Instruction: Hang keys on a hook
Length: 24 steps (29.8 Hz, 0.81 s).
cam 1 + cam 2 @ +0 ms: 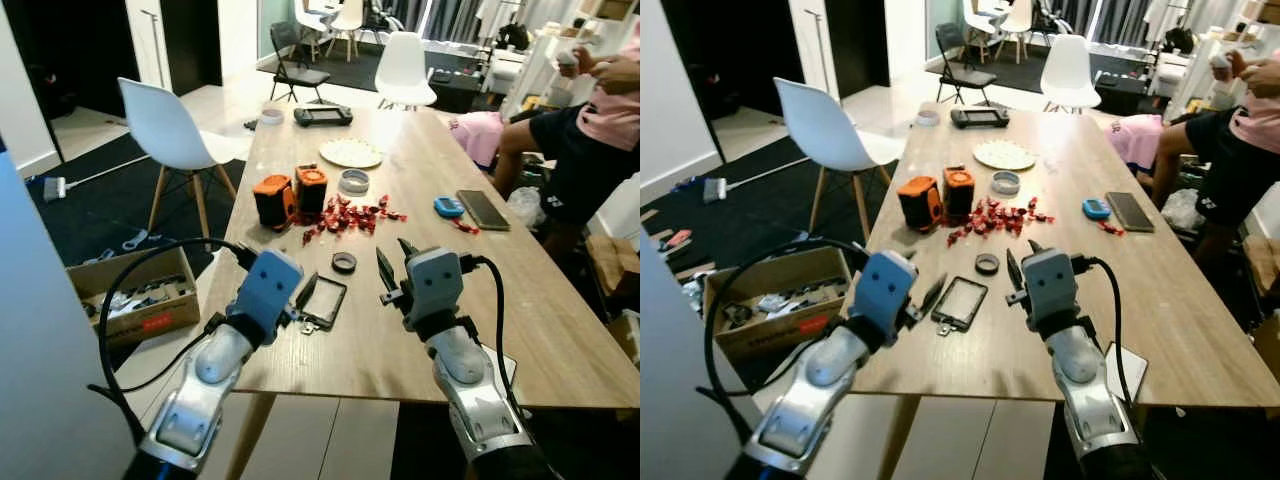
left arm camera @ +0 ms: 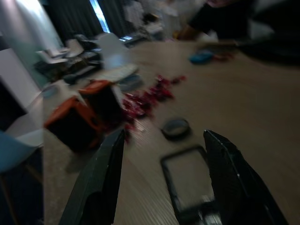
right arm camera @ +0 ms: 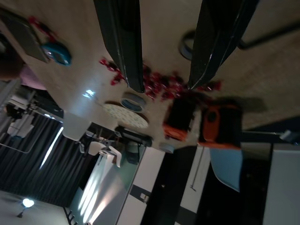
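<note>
No lettering, brand, number or sign can be read anywhere on the wooden table [image 1: 520,300] or on the things lying on it. A red label on the side of the cardboard box [image 1: 135,295] on the floor carries print too small to make out. A small white mark shows on the dark shorts [image 1: 580,170] of the person at the table's right side, also illegible.
</note>
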{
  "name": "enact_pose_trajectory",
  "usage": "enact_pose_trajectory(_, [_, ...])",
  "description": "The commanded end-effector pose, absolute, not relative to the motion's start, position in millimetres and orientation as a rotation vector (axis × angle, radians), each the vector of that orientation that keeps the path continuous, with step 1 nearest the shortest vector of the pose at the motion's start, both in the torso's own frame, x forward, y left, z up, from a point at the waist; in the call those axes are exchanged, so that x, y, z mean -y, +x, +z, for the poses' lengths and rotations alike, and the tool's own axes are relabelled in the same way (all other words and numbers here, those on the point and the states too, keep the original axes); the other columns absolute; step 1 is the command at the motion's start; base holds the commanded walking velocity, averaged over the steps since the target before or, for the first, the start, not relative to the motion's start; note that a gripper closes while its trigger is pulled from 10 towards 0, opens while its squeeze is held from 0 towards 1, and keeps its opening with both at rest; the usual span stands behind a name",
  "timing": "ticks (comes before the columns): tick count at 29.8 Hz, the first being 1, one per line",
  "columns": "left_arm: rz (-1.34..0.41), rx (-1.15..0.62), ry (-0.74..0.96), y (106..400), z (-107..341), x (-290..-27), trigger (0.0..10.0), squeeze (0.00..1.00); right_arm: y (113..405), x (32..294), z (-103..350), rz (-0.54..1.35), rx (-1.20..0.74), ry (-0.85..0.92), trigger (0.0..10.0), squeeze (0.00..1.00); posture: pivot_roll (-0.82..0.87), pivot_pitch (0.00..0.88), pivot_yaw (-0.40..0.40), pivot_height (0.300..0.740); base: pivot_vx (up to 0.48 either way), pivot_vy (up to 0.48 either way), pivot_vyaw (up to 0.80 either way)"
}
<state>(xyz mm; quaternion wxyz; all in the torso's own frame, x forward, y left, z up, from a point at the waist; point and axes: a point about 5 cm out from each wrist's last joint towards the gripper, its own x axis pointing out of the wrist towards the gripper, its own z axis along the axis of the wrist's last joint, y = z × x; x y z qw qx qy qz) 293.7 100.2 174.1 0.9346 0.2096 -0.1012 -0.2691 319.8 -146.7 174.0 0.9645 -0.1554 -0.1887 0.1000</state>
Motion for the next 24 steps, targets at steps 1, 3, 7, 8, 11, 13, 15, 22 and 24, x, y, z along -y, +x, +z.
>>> enact_pose_trajectory(1, [-0.615,0.162,0.501,288.2,165.8,-98.0,10.0,0.00,320.0,152.4,168.7,0.192,0.361,-0.316,10.0,0.00,0.03,0.103,-0.047,0.740,0.000,0.000,0.00])
enact_pose_trajectory(3, [-0.636,0.125,0.536,286.9,160.0,-98.1,10.0,0.00,320.5,153.6,169.3,0.188,0.361,-0.314,10.0,0.00,0.03,0.103,-0.047,0.740,0.000,0.000,0.00])
enact_pose_trajectory(7, [-0.664,-0.122,0.559,282.8,125.0,-96.5,10.0,0.00,320.7,153.1,170.8,0.185,0.365,-0.309,10.0,0.00,0.03,0.114,-0.040,0.740,0.000,0.000,0.00])
enact_pose_trajectory(8, [-0.664,-0.122,0.559,282.8,125.0,-96.5,10.0,0.00,320.7,153.1,170.8,0.185,0.365,-0.309,10.0,0.00,0.03,0.114,-0.040,0.740,0.000,0.000,0.00])
enact_pose_trajectory(11, [-0.661,-0.229,0.458,280.9,112.7,-89.9,10.0,0.00,320.0,152.2,170.1,0.184,0.364,-0.303,10.0,0.00,0.03,0.116,-0.039,0.740,0.000,0.000,0.00])
enact_pose_trajectory(13, [-0.661,-0.229,0.458,280.9,112.7,-89.9,10.0,0.00,320.0,152.2,170.1,0.184,0.364,-0.303,10.0,0.00,0.03,0.116,-0.039,0.740,0.000,0.000,0.00])
enact_pose_trajectory(15, [-0.669,-0.328,0.344,280.4,103.7,-84.2,10.0,0.00,319.6,152.1,169.6,0.183,0.363,-0.299,10.0,0.00,0.03,0.121,-0.036,0.740,0.000,0.000,0.00])
enact_pose_trajectory(22, [-0.689,-0.388,0.228,280.7,104.4,-80.1,10.0,0.00,318.8,152.4,169.2,0.179,0.362,-0.297,10.0,0.00,0.03,0.129,-0.029,0.740,0.000,0.000,0.00])
enact_pose_trajectory(24, [-0.692,-0.404,0.176,281.2,108.0,-79.3,10.0,0.00,318.2,152.8,168.5,0.178,0.360,-0.297,10.0,0.00,0.02,0.132,-0.027,0.740,0.000,0.000,0.00])
